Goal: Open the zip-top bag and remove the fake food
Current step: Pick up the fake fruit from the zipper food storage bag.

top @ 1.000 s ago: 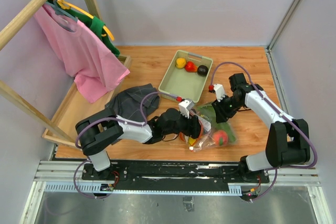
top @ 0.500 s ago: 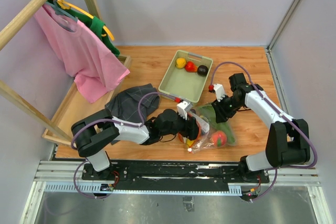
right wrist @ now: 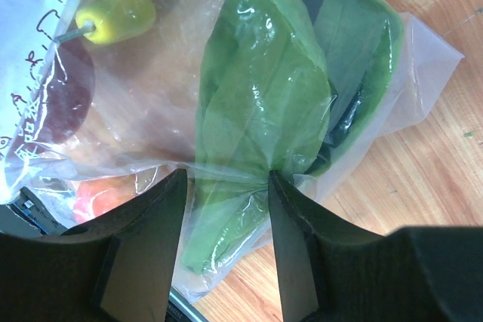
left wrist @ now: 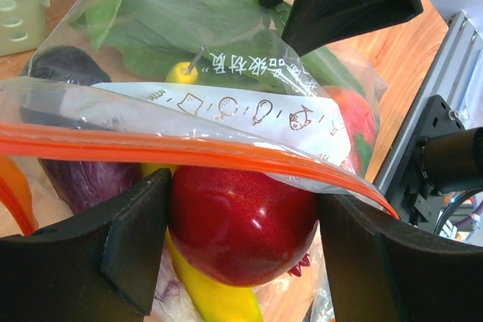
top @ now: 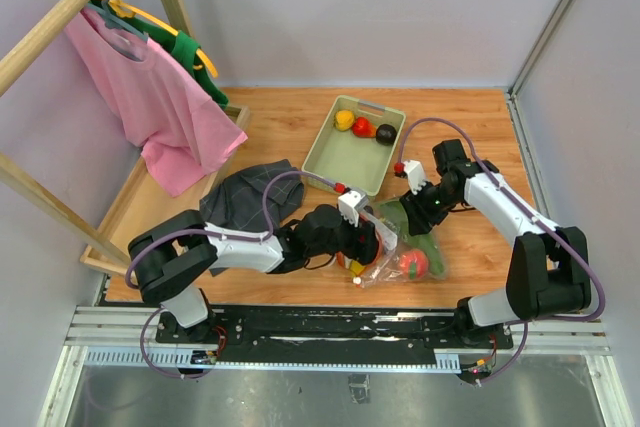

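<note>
The clear zip-top bag (top: 405,255) lies on the wooden table in front of the arms. My left gripper (top: 372,238) reaches into its mouth and is shut on a glossy red round fruit (left wrist: 241,220), just under the orange zip strip (left wrist: 151,145) and white label (left wrist: 226,107). A yellow banana (left wrist: 204,292), a dark purple piece (left wrist: 75,179) and a small yellow pepper (right wrist: 121,13) lie inside. My right gripper (top: 412,209) stands part open at the bag (right wrist: 423,65) over the long green leafy piece (right wrist: 264,88); its midpoint shows in the right wrist view (right wrist: 226,186).
The pale green tray (top: 345,159) stands behind the bag with a yellow, a red and a dark toy fruit in it. A dark cloth (top: 245,192) lies behind my left arm. A wooden rack with a pink shirt (top: 150,97) fills the left side.
My left arm has drawn slightly back to the left with the red fruit held, and the bag's near end has shifted a little left. The right gripper has barely moved.
</note>
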### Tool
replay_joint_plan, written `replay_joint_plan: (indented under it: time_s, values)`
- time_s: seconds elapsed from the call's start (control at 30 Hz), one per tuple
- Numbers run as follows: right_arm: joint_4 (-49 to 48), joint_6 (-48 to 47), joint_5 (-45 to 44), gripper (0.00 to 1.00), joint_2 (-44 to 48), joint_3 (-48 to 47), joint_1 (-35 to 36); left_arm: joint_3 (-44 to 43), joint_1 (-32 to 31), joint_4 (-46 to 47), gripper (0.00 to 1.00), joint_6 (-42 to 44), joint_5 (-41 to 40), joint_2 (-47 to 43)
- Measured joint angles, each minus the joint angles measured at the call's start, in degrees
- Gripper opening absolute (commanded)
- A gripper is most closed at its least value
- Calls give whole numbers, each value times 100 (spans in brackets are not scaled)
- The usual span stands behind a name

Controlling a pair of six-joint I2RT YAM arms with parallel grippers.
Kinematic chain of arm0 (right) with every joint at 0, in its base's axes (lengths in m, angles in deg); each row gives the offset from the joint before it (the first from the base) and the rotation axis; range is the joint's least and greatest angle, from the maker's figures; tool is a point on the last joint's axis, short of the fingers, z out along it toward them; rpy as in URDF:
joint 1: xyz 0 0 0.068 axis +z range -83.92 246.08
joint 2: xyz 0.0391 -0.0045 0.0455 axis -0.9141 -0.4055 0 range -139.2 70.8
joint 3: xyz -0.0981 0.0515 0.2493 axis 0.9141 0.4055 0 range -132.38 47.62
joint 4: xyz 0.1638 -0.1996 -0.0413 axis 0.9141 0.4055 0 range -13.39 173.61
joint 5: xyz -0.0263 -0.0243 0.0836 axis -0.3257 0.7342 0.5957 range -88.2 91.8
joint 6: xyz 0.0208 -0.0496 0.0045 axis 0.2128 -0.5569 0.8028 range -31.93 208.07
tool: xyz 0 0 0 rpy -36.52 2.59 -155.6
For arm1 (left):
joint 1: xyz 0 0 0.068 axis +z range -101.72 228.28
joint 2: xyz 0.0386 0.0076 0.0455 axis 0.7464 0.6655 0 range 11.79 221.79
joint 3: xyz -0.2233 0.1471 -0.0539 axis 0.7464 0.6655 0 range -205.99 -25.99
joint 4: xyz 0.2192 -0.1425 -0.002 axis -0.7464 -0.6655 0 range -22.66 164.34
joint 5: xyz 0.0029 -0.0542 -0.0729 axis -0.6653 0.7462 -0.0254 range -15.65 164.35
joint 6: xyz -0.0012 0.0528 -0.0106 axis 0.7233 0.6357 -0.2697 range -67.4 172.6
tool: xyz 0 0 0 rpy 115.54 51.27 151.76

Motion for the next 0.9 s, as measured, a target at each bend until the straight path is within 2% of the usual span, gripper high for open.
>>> replay_joint_plan:
  time_s: [0.17,0.5,0.77,0.9]
  values:
    - [-4,-2,0,50,15,0,4,-118,-4,-2,75,11,-28,136]
    - [-20,-2,4,50,55,33,4,59,-2,28,98,0,15,136]
    - [-22,-4,59,52,133,44,4,199,11,-17,99,28,81,15]
    - [-20,-24,116,55,238,55,4,201,33,-39,94,26,136,15]
